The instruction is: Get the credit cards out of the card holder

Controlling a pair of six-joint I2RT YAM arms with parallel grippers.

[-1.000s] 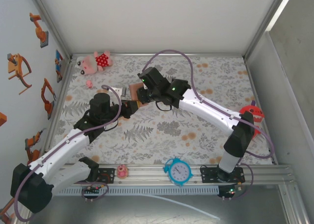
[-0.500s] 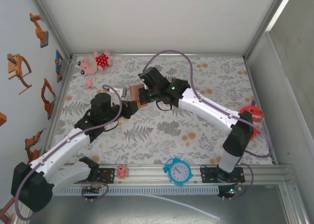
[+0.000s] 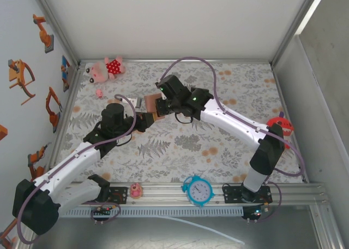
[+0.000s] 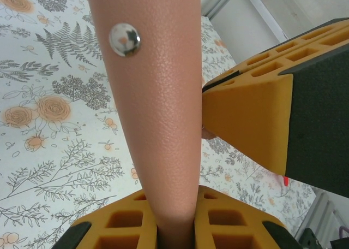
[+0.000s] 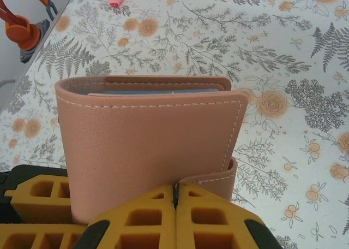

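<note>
The card holder, a tan leather wallet folded shut, is held upright above the table's middle between both arms. My left gripper is shut on its lower edge; the leather runs up from between the orange fingers, with a metal snap on it. My right gripper is shut on the closing tab at the holder's bottom right corner. A blue-grey strip peeks along the top fold. The credit cards are hidden inside.
A pink plush pig and a tiny pink pig lie at the far left. A blue clock and a small pink toy sit on the front rail. A red object lies at the right edge.
My right gripper's jaws have closed fully on the tab and shifted slightly with the holder. The left gripper has kept its grip and place.
</note>
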